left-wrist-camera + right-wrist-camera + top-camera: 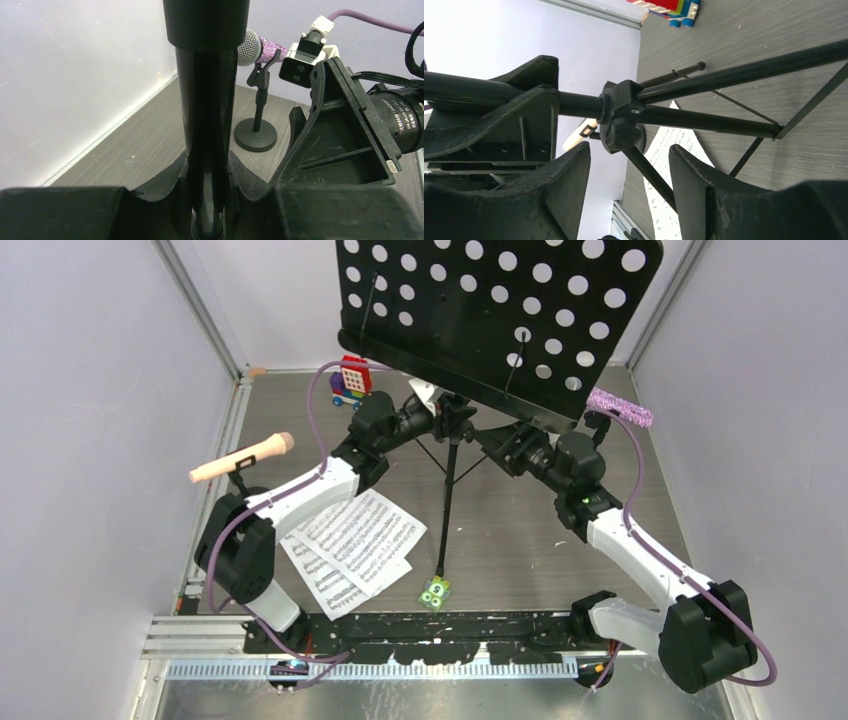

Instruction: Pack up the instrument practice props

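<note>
One grip only on the music stand (pixel 497 315), which is upright mid-table (pixel 520 530). Your left gripper (pixel 207 172) is clamped on its black pole (pixel 207 115), tight on both sides. Your right gripper (pixel 629 165) is spread: fingers (pixel 569 175) sit either side of the tripod hub (pixel 621 120) with a gap each side, and I see no contact. Sheet-music pages (pixel 355 540) lie flat, front left. Pink microphone (pixel 243 458) is tilted at far left. Purple-glitter microphone (pixel 620 408) sits on a round-based mount (pixel 256 135), far right. Toy brick vehicle (pixel 352 380) is at the back, green dotted piece (pixel 434 591) at the front.
</note>
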